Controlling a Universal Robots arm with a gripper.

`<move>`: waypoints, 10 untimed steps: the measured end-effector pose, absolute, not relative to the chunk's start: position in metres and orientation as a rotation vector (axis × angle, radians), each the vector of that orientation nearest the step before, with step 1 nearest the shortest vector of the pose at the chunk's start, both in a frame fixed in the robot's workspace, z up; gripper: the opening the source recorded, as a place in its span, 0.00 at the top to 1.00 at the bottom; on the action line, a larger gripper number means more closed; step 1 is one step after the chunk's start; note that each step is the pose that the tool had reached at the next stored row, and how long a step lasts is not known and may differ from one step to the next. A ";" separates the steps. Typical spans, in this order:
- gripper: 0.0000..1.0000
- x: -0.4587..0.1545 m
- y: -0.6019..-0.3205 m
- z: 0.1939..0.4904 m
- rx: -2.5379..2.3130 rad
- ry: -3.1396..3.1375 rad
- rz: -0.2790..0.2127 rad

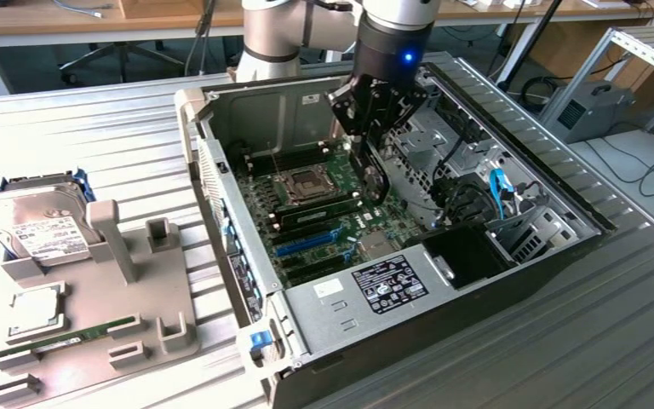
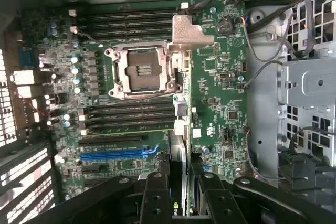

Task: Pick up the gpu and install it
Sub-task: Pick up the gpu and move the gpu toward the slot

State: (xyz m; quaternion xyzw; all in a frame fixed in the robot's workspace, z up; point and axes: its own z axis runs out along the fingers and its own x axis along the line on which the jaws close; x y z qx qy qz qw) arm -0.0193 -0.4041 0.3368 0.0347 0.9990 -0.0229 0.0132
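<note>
My gripper (image 1: 370, 128) reaches down into the open computer case (image 1: 554, 247) and is shut on the gpu (image 1: 370, 181). The dark, thin card hangs edge-on below the fingers, a little above the green motherboard (image 1: 327, 217), beside the empty processor socket (image 1: 304, 183). In the wrist view the gripper (image 2: 181, 198) has a black finger on each side of the gpu (image 2: 178, 153), whose edge runs away over the board. The blue expansion slot (image 2: 118, 154) lies to one side of the card, apart from it.
Outside the case, on the exterior view's left, a grey fixture (image 1: 117, 290) carries a silver hard drive (image 1: 37, 226), a processor chip (image 1: 34, 311) and a green memory stick (image 1: 71, 334). Cables (image 1: 497, 192) and a metal drive cage (image 2: 310, 93) crowd the case beside the board.
</note>
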 end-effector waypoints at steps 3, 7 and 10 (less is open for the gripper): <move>0.74 -0.018 -0.404 0.336 0.108 3.113 -0.072; 0.74 -0.018 -0.404 0.336 0.108 3.113 -0.072; 0.74 -0.018 -0.404 0.336 0.108 3.113 -0.071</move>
